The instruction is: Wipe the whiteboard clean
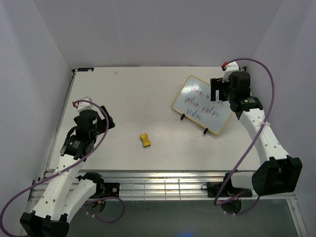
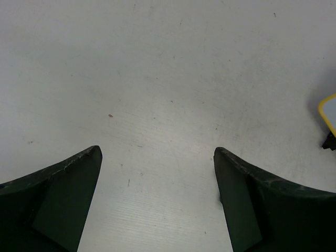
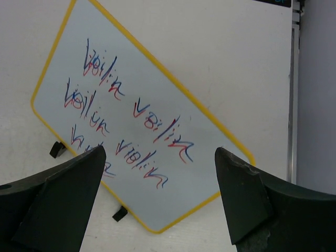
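Over the written whiteboard (image 1: pixel 202 104) the right gripper (image 3: pixel 157 155) hangs open and empty, so the open left gripper (image 2: pixel 157 152) should probably first grasp the yellow eraser (image 1: pixel 144 140) squarely.

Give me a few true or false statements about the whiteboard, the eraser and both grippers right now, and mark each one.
1. The whiteboard carries handwriting. True.
2. The yellow eraser sits in the right gripper. False: it lies on the table apart from both arms, and that gripper is open above the whiteboard.
3. The left gripper is open above bare table. True.
4. The whiteboard's frame is red. False: it is yellow.
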Tool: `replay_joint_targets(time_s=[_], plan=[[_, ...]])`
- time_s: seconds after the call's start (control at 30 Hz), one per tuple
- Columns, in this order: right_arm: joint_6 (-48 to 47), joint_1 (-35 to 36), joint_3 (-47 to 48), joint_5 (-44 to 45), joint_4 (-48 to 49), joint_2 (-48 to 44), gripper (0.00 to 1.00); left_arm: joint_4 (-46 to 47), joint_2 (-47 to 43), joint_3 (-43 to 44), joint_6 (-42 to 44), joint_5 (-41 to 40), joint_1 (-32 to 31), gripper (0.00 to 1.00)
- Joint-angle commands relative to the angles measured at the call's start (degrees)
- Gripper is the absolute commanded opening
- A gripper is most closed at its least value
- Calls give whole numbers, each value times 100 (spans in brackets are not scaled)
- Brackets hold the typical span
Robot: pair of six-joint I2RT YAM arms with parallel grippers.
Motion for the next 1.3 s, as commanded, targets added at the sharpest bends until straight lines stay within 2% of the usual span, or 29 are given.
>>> replay_joint_targets(time_s=[0.0, 0.03, 0.23, 0.33, 0.6, 0.83, 1.03, 1.07, 1.1, 1.13, 1.27], plan=[[-667, -402, 939, -891, 620, 678, 90, 199, -88, -73, 96, 284, 28, 98], [-702, -483, 1176, -1311, 358, 1124, 90, 216, -88, -82, 105, 311, 28, 98], [-1001, -712, 3678, -1903, -1400, 3040, 90, 234, -44, -82, 149, 408, 28, 98], [-1211, -738, 4340, -2419, -2121, 3534, 90, 243, -88, -91, 157, 417, 28, 98], [-1958, -843, 4263, -3766, -2588, 3923, 92, 304, 9, -109, 201, 593, 28, 98], [-2064, -853, 4535, -3951, -2870, 4388, 95, 322, 18, -117, 228, 646, 28, 98], [-2056, -870, 4518, -3706, -2835, 4415, 99, 331, 26, -126, 237, 698, 28, 98], [-2142, -888, 4509, -3914, -2887, 4398, 100, 331, 18, -126, 245, 707, 28, 98], [-2178, -923, 4492, -4108, -2905, 4380, 97, 340, 26, -126, 245, 716, 28, 98], [-2178, -932, 4474, -4249, -2905, 4371, 90, 331, 35, -126, 245, 716, 28, 98], [-2257, -949, 4439, -4478, -3063, 4371, 81, 348, 53, -126, 254, 725, 28, 98]])
